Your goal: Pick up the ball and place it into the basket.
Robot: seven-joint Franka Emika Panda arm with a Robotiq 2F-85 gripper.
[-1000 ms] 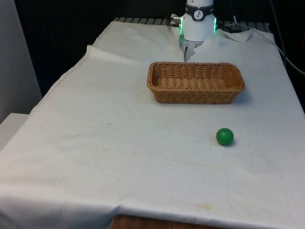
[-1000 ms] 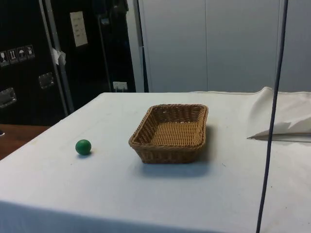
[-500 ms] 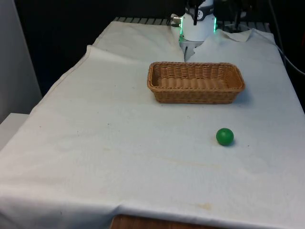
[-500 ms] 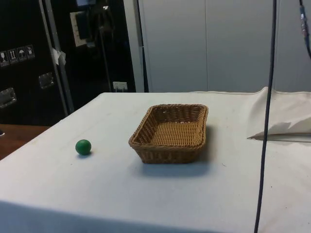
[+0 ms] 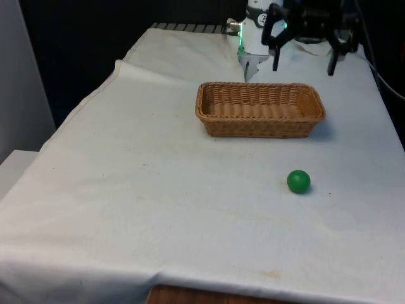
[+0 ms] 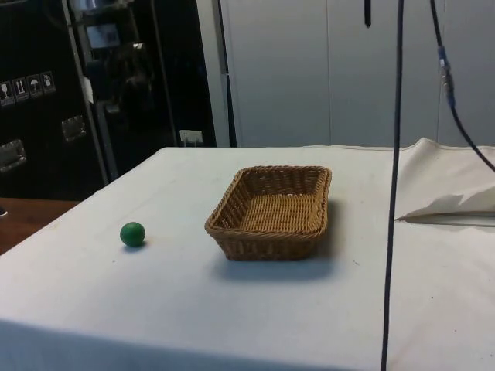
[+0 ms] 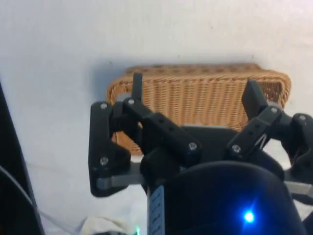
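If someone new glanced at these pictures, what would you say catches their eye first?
Probably the small bright green ball, alone on the white tablecloth near the front view's right. Next comes the oblong brown wicker basket, empty, farther back toward the robot. Above and behind it hangs the black end effector, fingers spread wide.

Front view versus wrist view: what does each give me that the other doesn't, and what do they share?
The front view alone has the green ball, resting on the white cloth nearer the camera than the basket and toward the front view's right, apart from it. It also places the gripper high above the table behind the basket. The wrist view alone looks down past the gripper into the basket, whose visible floor is bare. Both share the wicker basket, the cloth, and the jaws spread wide with nothing between them.
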